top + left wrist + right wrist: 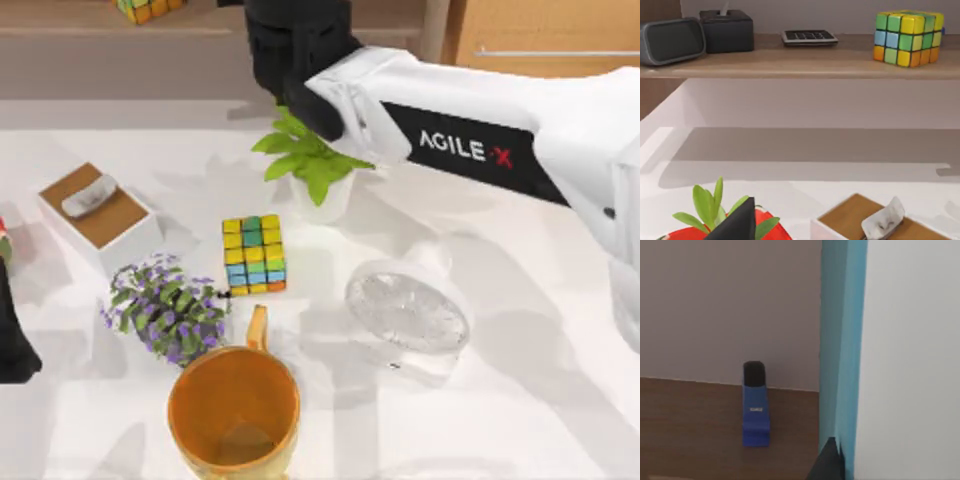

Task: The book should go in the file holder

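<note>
my right gripper (pixel 300 95) up at 12 o'clock over back shelf, clamped on book (pixel 842 355), held upright. carry step in hand. file holder unseen; next: find its slot, lower book in. left arm parked at 9 o'clock.

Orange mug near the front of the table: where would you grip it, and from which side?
Pinch the handle from straight above, fingers either side of it: the orange mug stands upright and the handle juts as a thin strip toward the cube. The purple flowers crowd its left.
</note>
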You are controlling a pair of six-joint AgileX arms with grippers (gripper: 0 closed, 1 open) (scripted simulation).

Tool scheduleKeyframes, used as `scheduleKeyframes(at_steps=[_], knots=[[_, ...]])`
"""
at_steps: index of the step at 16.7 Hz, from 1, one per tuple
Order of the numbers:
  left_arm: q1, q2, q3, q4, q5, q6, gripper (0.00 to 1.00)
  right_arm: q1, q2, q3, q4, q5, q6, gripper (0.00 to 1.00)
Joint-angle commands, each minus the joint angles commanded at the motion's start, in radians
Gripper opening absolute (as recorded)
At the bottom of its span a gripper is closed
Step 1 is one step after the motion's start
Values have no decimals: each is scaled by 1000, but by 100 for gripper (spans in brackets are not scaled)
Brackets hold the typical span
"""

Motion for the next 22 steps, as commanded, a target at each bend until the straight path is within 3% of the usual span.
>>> scheduleKeyframes(at_steps=[4,11,17,22], knots=[[0,0,0,0,0,0,100,-35,-190,-227,-32,-205,-65,0],[0,0,0,0,0,0,100,-172,-663,-754,-59,-703,-45,0],[0,0,0,0,0,0,100,-492,-1009,-1091,4,-1046,210,0],[0,0,0,0,0,0,100,-879,-1088,-1235,74,-1176,551,0]])
